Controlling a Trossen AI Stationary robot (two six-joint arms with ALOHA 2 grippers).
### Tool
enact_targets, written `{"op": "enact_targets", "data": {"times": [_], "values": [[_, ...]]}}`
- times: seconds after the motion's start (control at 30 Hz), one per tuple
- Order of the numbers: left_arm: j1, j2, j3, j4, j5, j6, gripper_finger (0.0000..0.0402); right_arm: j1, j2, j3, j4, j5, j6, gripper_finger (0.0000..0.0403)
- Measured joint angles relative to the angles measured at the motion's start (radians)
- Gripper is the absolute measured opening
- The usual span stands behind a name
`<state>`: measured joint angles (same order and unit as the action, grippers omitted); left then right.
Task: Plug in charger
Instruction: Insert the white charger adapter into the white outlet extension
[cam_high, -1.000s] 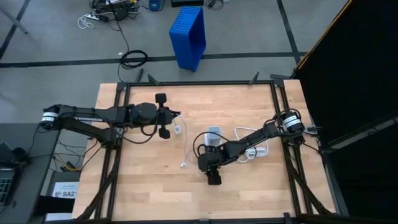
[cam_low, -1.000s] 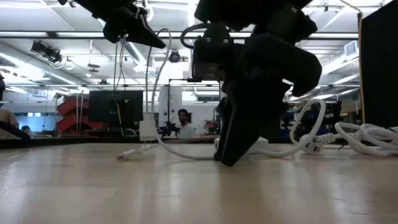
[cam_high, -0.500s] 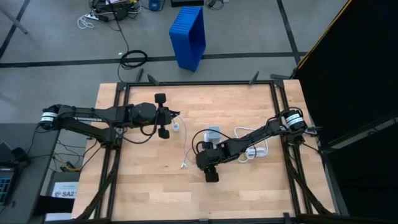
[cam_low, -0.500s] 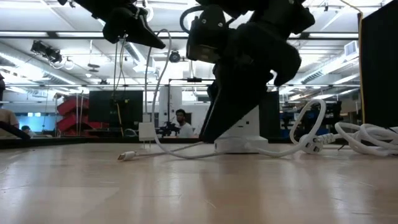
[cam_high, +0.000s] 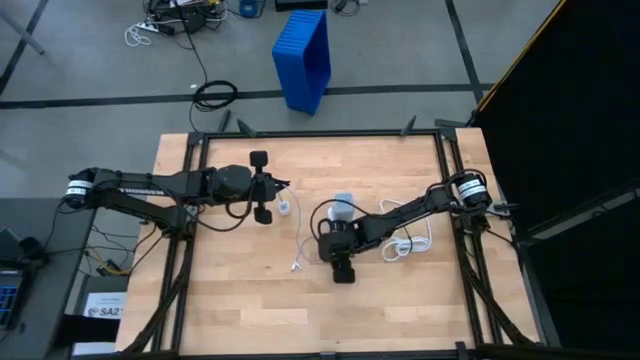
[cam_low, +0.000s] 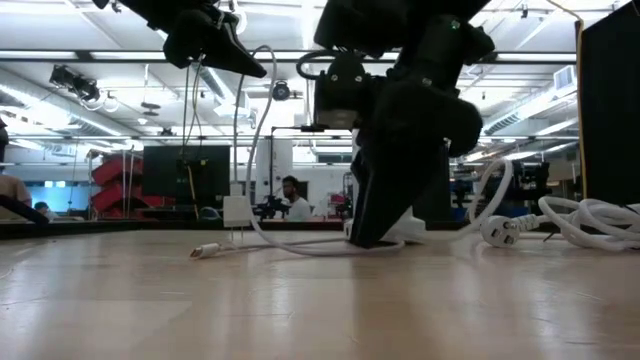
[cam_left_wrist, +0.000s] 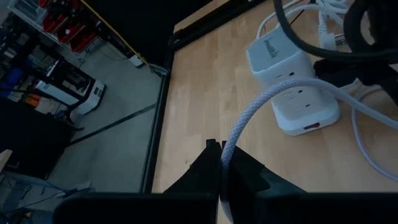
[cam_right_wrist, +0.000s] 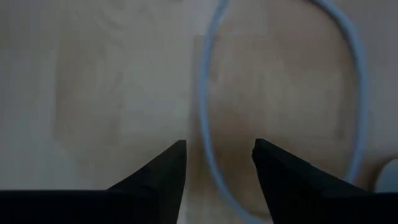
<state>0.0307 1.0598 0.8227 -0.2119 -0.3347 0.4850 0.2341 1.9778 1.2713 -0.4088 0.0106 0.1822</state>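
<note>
We judge the charger (cam_high: 343, 207) to be a light, rigid brick with smooth, rather slippery plastic sides. It is best taken across its two flat faces, near the middle and clear of the socket face, since its thin white cable (cam_high: 408, 240) looks springy enough to tug it askew. The power strip sits flat on the desk (cam_high: 230, 290) near the centre, just beside the right gripper (cam_right_wrist: 217, 149), whose jaws stand spread and empty above the wood. The left gripper (cam_left_wrist: 219, 152) hangs further off with its jaws pressed together, pinching the thin cable (cam_left_wrist: 261, 106). We count one charger, one power strip with its thick cord and one thin cable, plus two arms.
</note>
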Motion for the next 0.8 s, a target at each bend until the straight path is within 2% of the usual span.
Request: {"op": "enact_targets", "data": {"times": [0.27,0.47,0.6,0.8], "values": [[0.000,0.000,0.000,0.004,0.000,0.000,0.0000,-0.005,-0.001,-0.037,0.015,0.028,0.025,0.0157],[0.000,0.000,0.000,0.006,0.001,0.000,0.0000,-0.014,-0.005,-0.071,0.039,0.005,0.021,0.0138],[0.000,0.000,0.000,0.011,0.000,0.000,0.0000,-0.012,-0.005,-0.073,0.038,0.004,-0.016,0.0101],[0.000,0.000,0.000,0.011,0.001,0.000,0.0000,-0.013,-0.004,-0.074,0.045,-0.059,-0.029,0.0010]]}}
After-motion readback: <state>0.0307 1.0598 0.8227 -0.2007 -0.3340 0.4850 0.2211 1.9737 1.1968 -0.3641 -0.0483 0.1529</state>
